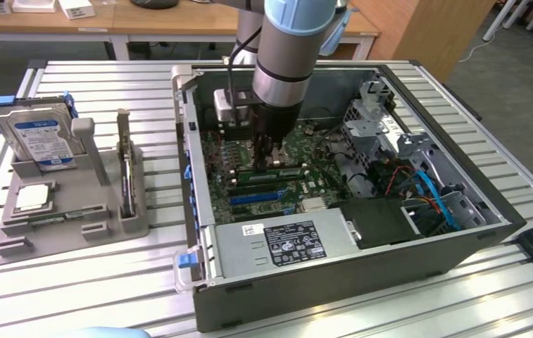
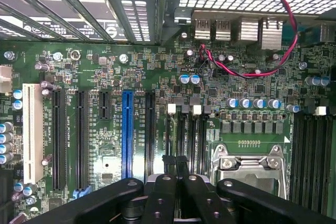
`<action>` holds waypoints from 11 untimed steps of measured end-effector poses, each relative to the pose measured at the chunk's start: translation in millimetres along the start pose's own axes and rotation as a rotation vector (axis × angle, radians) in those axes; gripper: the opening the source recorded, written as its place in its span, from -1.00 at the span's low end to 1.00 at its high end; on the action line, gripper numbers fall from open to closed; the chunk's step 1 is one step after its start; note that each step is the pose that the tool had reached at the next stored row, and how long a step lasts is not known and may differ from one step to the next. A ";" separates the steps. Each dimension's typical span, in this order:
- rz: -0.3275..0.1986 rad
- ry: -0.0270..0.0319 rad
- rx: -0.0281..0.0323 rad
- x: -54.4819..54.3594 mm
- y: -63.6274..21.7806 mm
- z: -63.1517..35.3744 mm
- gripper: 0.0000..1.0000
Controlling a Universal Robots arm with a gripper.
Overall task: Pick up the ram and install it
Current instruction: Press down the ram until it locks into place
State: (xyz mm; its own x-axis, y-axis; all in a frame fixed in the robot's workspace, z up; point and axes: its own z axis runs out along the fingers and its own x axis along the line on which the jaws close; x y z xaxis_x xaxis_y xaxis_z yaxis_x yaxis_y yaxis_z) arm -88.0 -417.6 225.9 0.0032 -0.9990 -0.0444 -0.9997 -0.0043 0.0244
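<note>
The tool (image 1: 266,163) is down inside the open computer case (image 1: 454,232), just above the motherboard (image 2: 157,77), its fingers (image 2: 176,169) closed together; whether they hold anything cannot be told. One ram (image 1: 60,219) stick lies well away from the tool, in the grey holder (image 1: 78,204) on the counter (image 1: 106,282).

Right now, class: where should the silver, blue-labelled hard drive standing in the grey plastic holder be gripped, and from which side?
Take the silver hard drive by its free upper edge, pads on its two broad flat faces, coming down from above. It stands roughly upright with its lower end seated in the grey plastic holder, leaving the top exposed.
</note>
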 end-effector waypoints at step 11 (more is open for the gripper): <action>0.000 0.0001 0.0000 0.1 0.0 1.5 -0.80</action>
State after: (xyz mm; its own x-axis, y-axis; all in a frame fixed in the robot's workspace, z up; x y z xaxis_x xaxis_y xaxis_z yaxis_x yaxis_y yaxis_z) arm -88.0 -417.6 224.3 0.0032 -0.9990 -0.0443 -0.9997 -0.0043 0.0244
